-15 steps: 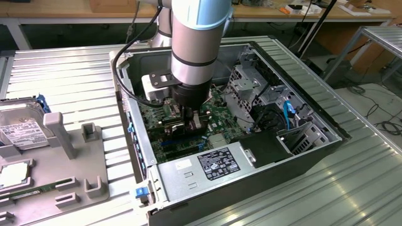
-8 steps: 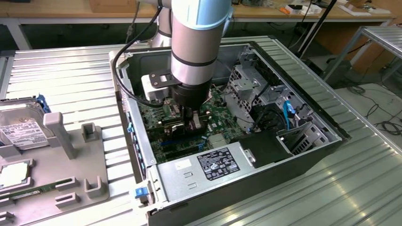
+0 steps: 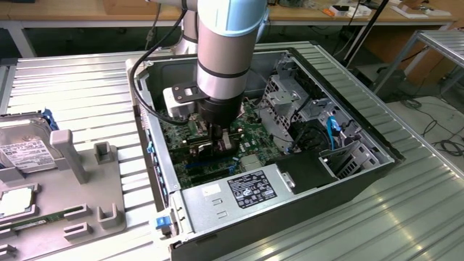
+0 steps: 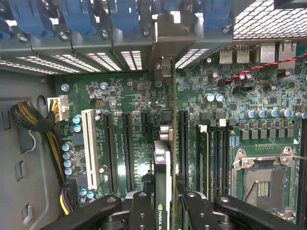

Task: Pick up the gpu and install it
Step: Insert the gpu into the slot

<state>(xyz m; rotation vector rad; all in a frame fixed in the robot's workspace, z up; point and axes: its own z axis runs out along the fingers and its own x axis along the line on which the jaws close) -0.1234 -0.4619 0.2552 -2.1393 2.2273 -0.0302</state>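
Reaching down into the open computer case [image 3: 377,163], my gripper [image 3: 217,142] is opening around the gpu [image 3: 221,144]. In the wrist view the gpu [image 4: 163,158] shows edge-on between the two black fingers [image 4: 142,211], its green board and black face upright over the motherboard [image 4: 139,103]. Its silver end bracket [image 4: 165,43] points at the rear slot openings under the blue clips [image 4: 72,17]. The card is between two long black expansion slots [image 4: 127,148]. Whether its lower edge touches a slot is hidden.
A white slot [image 4: 88,148] and a sleeved cable bundle [image 4: 36,120] lie to one side, memory slots and the CPU socket [image 4: 261,184] to the other. The power supply [image 3: 243,190] fills the case's near end. A grey tray [image 3: 73,185] holds a hard drive [image 3: 22,144] and a memory stick [image 3: 40,221].
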